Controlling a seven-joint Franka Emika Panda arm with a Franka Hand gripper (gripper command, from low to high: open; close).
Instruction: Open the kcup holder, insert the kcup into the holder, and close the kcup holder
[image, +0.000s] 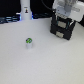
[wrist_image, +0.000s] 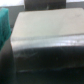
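Kcup holder (image: 63, 27) is the black box at the far side of the surface (image: 50, 60), toward the exterior view's right, and the jaws of the gripper (image: 64, 15) hang just over its top, but the pictures are too blurred to tell how far open they are or whether they touch it. I judge they are there to reach a drawer handle, since the holder looks closed. Outward from there, the kcup (image: 29, 42) stands alone, well apart from the holder, waiting, and a robot arm's white base column is behind it.
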